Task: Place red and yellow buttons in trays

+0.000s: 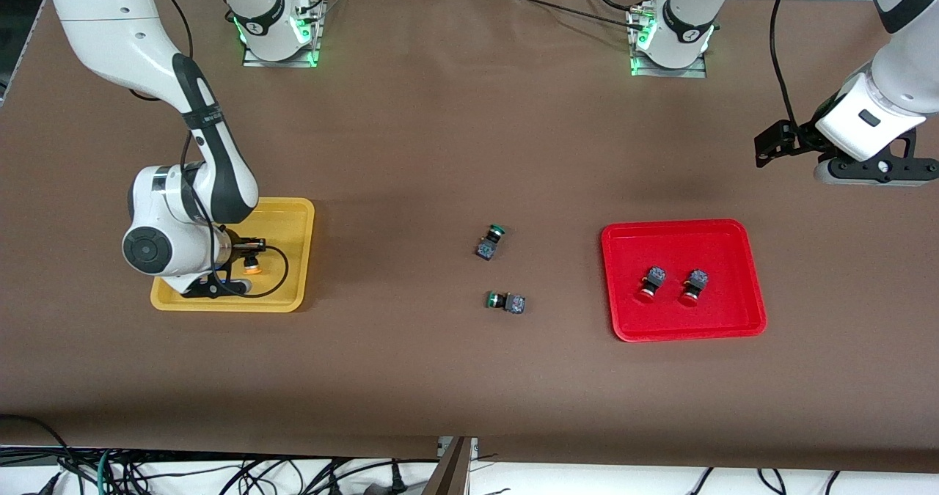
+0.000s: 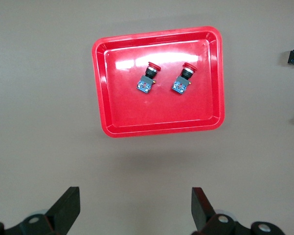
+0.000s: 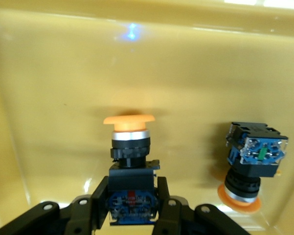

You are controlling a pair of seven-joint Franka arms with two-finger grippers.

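Yellow button (image 3: 130,161) pinched by right gripper (image 3: 131,203) in yellow tray (image 1: 293,216); left gripper (image 2: 134,208) spread, waiting

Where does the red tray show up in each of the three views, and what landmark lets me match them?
Front view: the red tray lies toward the left arm's end of the table, two red buttons in it.
Left wrist view: the same tray fills the upper middle, seen from above.
Right wrist view: not in it; only the yellow tray shows.
Shared landmark: the pair of red buttons lying side by side in the tray.
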